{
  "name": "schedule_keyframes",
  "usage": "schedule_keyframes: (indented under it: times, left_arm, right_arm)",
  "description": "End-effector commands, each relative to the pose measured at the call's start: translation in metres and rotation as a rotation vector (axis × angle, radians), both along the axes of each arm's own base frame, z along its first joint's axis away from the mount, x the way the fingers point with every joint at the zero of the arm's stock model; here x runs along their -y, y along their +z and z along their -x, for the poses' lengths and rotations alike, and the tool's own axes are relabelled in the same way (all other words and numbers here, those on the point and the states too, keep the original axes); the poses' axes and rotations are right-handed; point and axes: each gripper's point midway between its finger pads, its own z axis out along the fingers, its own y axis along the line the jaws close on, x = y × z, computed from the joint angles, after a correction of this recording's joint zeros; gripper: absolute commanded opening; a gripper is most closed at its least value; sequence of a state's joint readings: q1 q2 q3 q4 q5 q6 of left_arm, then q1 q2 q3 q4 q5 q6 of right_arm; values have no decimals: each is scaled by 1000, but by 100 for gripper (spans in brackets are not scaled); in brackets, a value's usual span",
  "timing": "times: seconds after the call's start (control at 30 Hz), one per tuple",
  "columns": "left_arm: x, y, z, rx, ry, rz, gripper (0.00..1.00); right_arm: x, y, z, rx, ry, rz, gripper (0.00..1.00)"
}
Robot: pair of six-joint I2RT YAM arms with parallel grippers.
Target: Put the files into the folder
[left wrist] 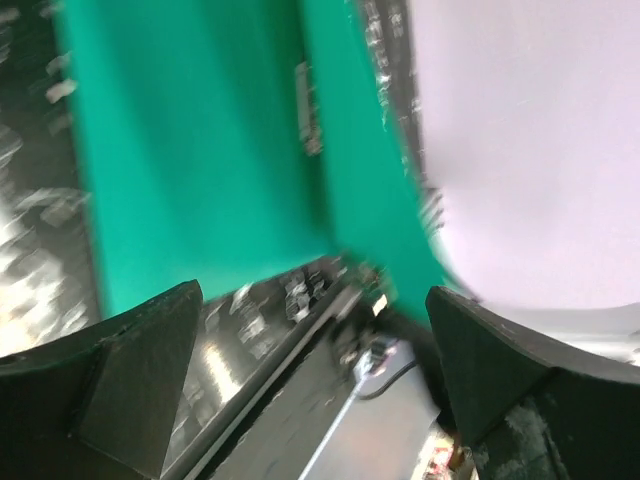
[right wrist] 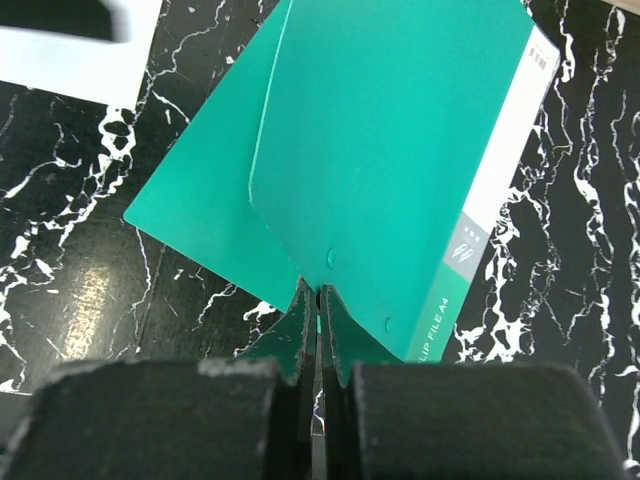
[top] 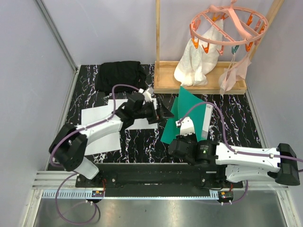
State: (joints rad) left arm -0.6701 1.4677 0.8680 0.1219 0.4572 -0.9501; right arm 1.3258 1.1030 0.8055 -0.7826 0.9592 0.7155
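Left gripper [top: 165, 114]: released, jaws spread wide with nothing between them; it hangs just to the left of the folder's raised edge.
Left wrist view: blurred; the two black fingers [left wrist: 130, 380] frame green folder surface straight ahead, with a small metal clip [left wrist: 308, 110] on it.
Right gripper [right wrist: 318, 300]: clenched on the near edge of the upper cover of the thin, flat teal-green file folder [right wrist: 390, 150].
Folder position: it spreads out ahead of the right gripper. The pinched cover sits askew over the lower leaf, which lies on the black marble-pattern table [top: 137, 142]. A white label strip runs along the cover's right side.
Far white paper sheet [top: 94, 114]: flat on the table behind the left gripper, partly under that arm, well apart from the right gripper.
Near white paper sheet [top: 106, 142]: flat beside the left forearm, nearer its base.
Folded black cloth [top: 120, 75]: beyond the left gripper, to its left.
Wooden tray [top: 163, 82]: beyond both grippers, with a pink clip hanger [top: 222, 28] above it.
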Motion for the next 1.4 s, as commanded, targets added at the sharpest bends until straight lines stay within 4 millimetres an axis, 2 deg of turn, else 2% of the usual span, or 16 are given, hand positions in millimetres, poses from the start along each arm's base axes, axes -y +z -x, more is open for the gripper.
schedule_keyframes:
  times: [0.0, 0.03, 0.1, 0.33, 0.47, 0.5, 0.6, 0.63, 0.77, 0.83, 0.87, 0.93, 1.03, 1.1, 1.2, 1.37]
  left_arm:
    - [44, 18, -26, -7, -6, 79, 99]
    - [56, 29, -29, 11, -20, 96, 99]
    - [66, 20, -33, -15, -26, 87, 99]
    - [92, 15, -38, 5, -54, 73, 97]
    - [96, -7, -38, 3, -83, 5, 74]
    - [98, -6, -39, 17, -93, -3, 59]
    - [96, -16, -39, 35, -126, -58, 42]
    - [95, -18, -40, 59, -134, -73, 33]
    - [85, -22, -38, 102, -160, -154, 16]
    - [83, -19, -40, 135, -174, -178, 11]
    - [80, -20, -38, 135, -182, -195, 8]
    - [76, -21, -36, 149, -200, -220, 5]
    - [69, -19, -33, 168, -208, -248, 1]
    - [65, -14, -30, 176, -208, -250, 1]
    - [61, -5, -21, 193, -218, -238, 0]
    - [60, 13, -5, 220, -227, -218, 0]
  right_arm:
    - [-7, 10, -3, 30, -19, -115, 0]
    - [-6, 11, -4, 32, -20, -113, 0]
    - [-7, 10, -3, 30, -15, -108, 0]
    - [-8, 9, -3, 24, -9, -105, 0]
    - [-13, 12, -4, 20, -3, -107, 1]
    - [-14, 10, -4, 13, 1, -97, 11]
    - [-22, 9, -3, -37, 10, -111, 24]
    - [-28, 6, 2, -82, 27, -129, 34]
    - [-42, 15, 13, -215, 14, -237, 69]
    - [-40, 21, 19, -259, 12, -234, 78]
    - [-44, 36, 19, -257, 3, -273, 85]
    - [-28, 51, 15, -253, -43, -275, 89]
    - [-1, 84, -8, -233, -158, -403, 95]
    - [33, 97, -31, -202, -254, -464, 95]
    - [66, 102, -61, -203, -350, -484, 100]
    - [61, 105, -106, -313, -324, -626, 100]
